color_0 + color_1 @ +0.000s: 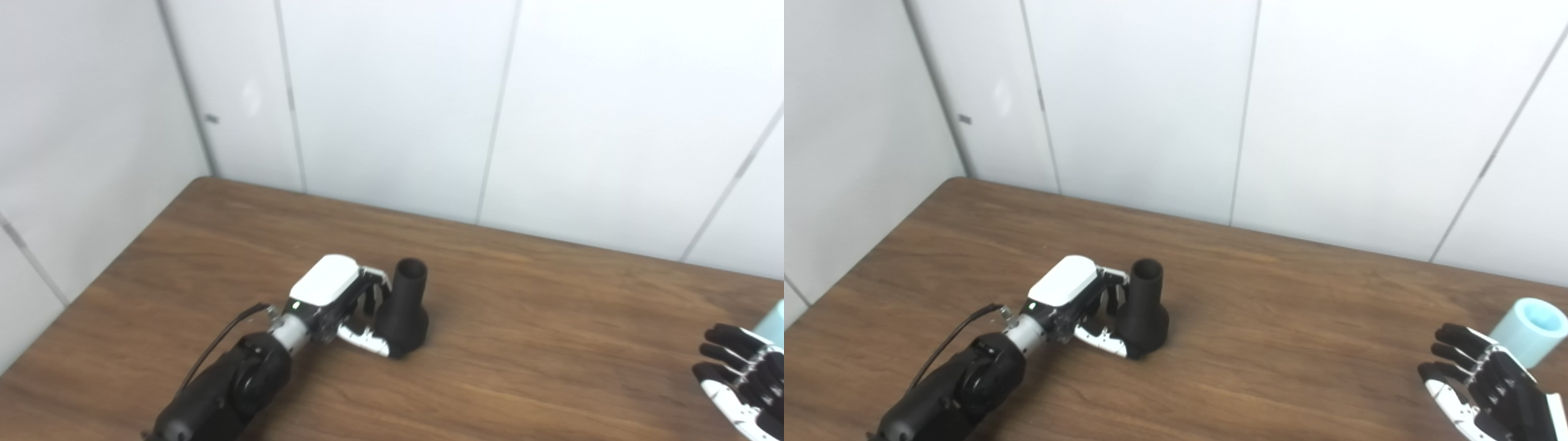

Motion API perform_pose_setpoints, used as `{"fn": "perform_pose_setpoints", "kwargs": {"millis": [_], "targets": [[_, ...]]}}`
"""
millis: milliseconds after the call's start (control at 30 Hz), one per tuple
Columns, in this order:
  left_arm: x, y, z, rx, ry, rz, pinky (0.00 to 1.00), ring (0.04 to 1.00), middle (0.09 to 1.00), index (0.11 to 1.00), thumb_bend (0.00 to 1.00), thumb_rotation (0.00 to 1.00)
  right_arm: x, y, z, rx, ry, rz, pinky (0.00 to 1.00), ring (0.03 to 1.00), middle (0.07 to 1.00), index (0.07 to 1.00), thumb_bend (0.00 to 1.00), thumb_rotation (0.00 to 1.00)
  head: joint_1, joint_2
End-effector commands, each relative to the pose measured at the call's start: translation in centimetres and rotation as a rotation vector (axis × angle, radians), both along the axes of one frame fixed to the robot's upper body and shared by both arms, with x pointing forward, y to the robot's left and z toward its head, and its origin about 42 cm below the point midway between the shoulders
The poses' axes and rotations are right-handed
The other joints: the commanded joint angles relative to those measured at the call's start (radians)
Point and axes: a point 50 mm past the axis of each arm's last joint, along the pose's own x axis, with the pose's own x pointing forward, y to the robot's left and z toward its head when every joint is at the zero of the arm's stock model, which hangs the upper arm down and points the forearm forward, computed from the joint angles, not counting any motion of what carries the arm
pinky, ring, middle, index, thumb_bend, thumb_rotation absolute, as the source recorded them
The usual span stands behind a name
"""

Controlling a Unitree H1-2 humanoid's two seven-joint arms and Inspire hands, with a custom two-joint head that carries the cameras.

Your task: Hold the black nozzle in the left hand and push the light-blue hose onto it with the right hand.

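The black nozzle (404, 309) stands upright on the wooden table (551, 343), narrow end up. My left hand (343, 300) is right beside it on its left. The thumb (367, 341) reaches to the nozzle's wide base and the fingers (369, 298) reach round its far side. The light-blue hose (1528, 327) lies at the right edge, its open end facing me. My right hand (1482, 383) is open, fingers spread, just in front and left of the hose, not holding it.
White panelled walls (398, 104) stand close behind the table and along its left side. The table's back-left corner (199, 180) is in view. Bare wood lies between the nozzle and the hose.
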Motion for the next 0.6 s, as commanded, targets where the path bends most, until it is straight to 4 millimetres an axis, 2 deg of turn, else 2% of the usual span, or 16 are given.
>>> {"fn": "perform_pose_setpoints", "kwargs": {"millis": [0, 67, 133, 200, 267, 567], "targets": [[-0.7, -1.3, 0.5, -0.037, -0.014, -0.08, 0.3, 0.273, 0.471, 0.486, 0.53, 0.0, -0.2, -0.1, 1.3, -0.029, -0.056, -0.029, 0.67, 0.714, 0.725, 0.695, 0.26, 0.0, -0.025, 0.008], [-1.0, -1.6, 0.4, -0.051, -0.005, -0.103, 0.26, 0.23, 0.471, 0.486, 0.53, 0.0, -0.5, -0.2, 1.3, -0.032, -0.058, -0.044, 0.68, 0.718, 0.728, 0.697, 0.27, 0.0, -0.049, 0.015], [-1.4, -1.9, 0.3, -0.063, 0.0, -0.134, 0.32, 0.24, 0.471, 0.485, 0.53, 0.0, -0.7, -0.4, 1.1, -0.031, -0.06, -0.055, 0.71, 0.718, 0.724, 0.696, 0.28, 0.0, -0.077, 0.024], [-1.8, -2.2, 0.2, -0.057, 0.013, -0.164, 0.48, 0.443, 0.461, 0.514, 0.52, 0.0, -0.9, -0.6, 0.9, -0.021, -0.058, -0.066, 0.72, 0.722, 0.725, 0.702, 0.28, 0.0, -0.095, 0.029], [-2.1, -2.7, 0.1, -0.062, 0.021, -0.197, 0.52, 0.495, 0.488, 0.481, 0.52, 0.0, -1.0, -0.9, 0.7, -0.031, -0.06, -0.083, 0.71, 0.716, 0.72, 0.699, 0.3, 0.0, -0.113, 0.034], [-3.8, -4.5, -0.4, -0.067, 0.021, -0.33, 0.52, 0.511, 0.505, 0.468, 0.52, 0.0, -1.5, -2.0, 0.3, -0.027, -0.081, -0.174, 0.65, 0.688, 0.701, 0.68, 0.34, 0.0, -0.222, 0.062]]}}
